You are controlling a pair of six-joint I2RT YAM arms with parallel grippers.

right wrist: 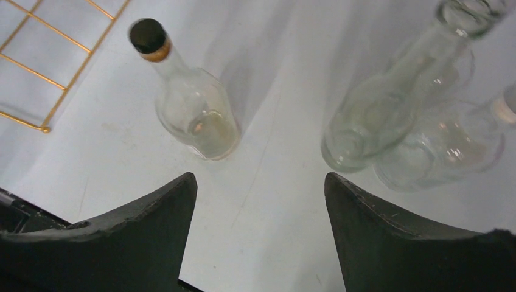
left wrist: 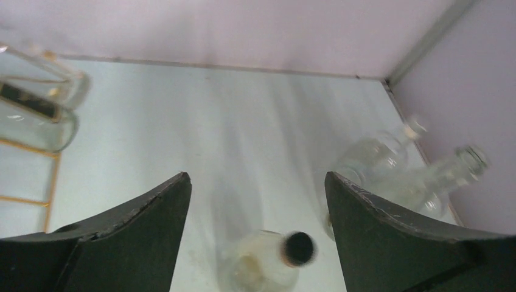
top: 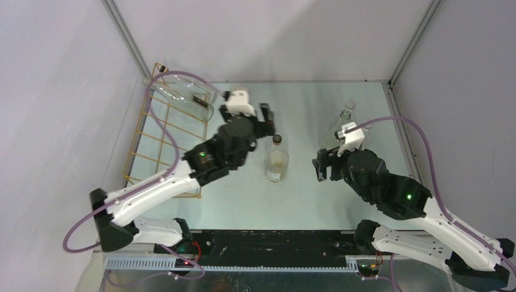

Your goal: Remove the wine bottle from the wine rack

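Left wrist view has the left end effector (left wrist: 258,182) released, its two dark fingers spread wide with nothing gripped; the capped bottle (left wrist: 268,263) sits blurred at the bottom of the frame between them, touching neither. From the top external view, the left arm stretches from its base at lower left diagonally up toward the centre, crossing the lower right end of the wine rack (top: 159,135). The capped bottle stands upright on the worktop (top: 304,201) just right of centre, off the rack. Two clear bottles lie on the rack's upper end at upper left. The right arm folds in from lower right, its wrist pointing left. The right end effector (right wrist: 260,179) is likewise released and holds nothing, and three clear bottles (top: 342,125) stand together right of centre.
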